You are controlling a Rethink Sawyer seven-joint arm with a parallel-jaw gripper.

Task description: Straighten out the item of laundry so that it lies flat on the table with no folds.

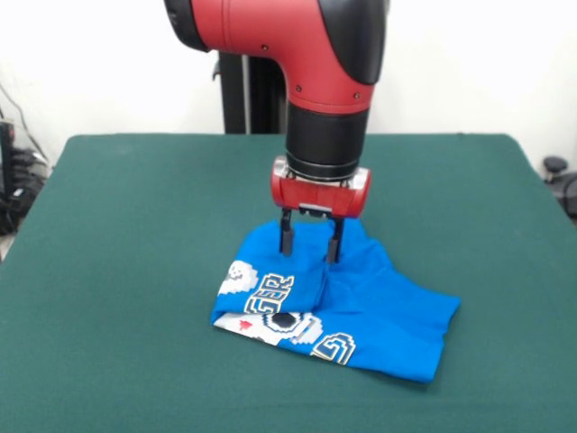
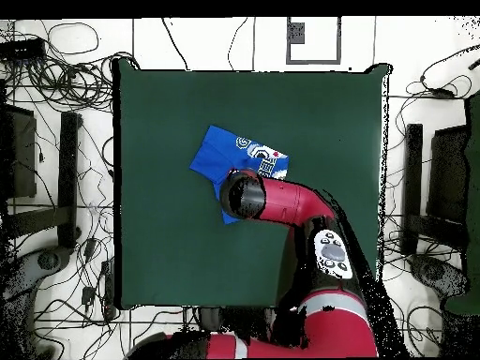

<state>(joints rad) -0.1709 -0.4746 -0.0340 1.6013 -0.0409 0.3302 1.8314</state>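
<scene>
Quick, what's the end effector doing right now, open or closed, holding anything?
End effector: open, its two fingers apart with a gap between them, tips down at the bunched blue T-shirt; not gripping it.

Tangled cables (image 2: 70, 66) on white floor (image 2: 412, 37); dark stands (image 2: 67, 169) flank sides.
</scene>
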